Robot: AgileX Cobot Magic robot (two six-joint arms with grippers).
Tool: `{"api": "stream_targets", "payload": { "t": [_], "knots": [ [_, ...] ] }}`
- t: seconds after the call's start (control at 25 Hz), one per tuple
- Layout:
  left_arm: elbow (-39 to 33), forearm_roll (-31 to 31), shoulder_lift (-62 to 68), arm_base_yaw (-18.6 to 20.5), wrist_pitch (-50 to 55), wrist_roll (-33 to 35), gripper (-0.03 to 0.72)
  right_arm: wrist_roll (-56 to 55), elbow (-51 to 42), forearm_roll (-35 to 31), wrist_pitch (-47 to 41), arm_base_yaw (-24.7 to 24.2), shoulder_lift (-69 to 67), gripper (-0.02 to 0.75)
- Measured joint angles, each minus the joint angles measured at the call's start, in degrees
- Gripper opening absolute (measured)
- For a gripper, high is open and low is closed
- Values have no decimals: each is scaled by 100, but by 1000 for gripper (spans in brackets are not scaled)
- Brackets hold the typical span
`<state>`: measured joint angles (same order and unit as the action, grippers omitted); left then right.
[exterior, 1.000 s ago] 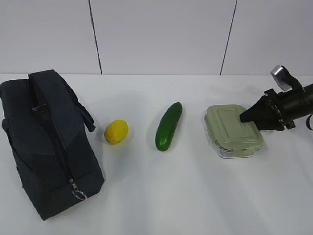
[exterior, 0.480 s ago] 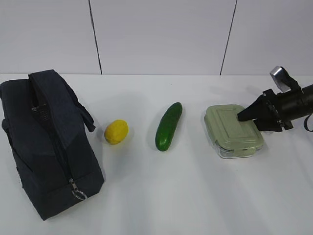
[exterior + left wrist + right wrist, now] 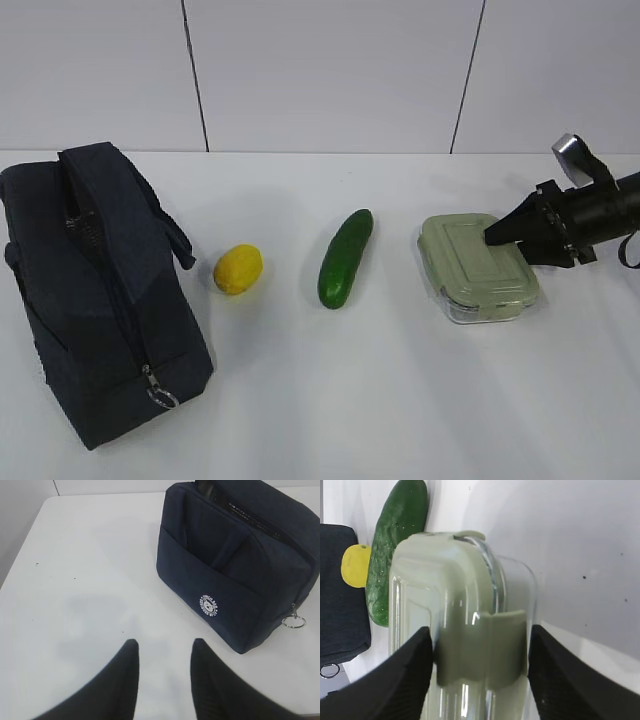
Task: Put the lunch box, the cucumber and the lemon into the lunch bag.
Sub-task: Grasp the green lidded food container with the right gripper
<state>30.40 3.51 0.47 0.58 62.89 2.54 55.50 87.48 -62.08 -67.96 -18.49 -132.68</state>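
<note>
Right gripper [image 3: 479, 667] is reaching in low from the right, jaws spread wide and straddling the near end of the lunch box [image 3: 475, 265]; one finger [image 3: 402, 677] is sitting just beside the box wall, the other [image 3: 570, 672] is standing clear of it, so nothing is being squeezed. Box is lying flat on the table [image 3: 400, 400], lid on. Left gripper [image 3: 162, 675] is hovering over bare table, fingers parted, holding nothing, near the lunch bag [image 3: 95, 290]. Lemon [image 3: 238, 269] and cucumber [image 3: 345, 258] are lying between bag and box, well apart.
</note>
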Motion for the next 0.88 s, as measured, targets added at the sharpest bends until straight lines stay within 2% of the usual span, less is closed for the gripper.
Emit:
{"api": "stream_targets", "payload": {
  "t": [0.28,0.88],
  "knots": [
    [0,0,0,0,0,0,239,0,0,-57,8,0,0,507],
    [0,0,0,0,0,0,239,9,0,-171,45,119,-5,516]
  ]
}}
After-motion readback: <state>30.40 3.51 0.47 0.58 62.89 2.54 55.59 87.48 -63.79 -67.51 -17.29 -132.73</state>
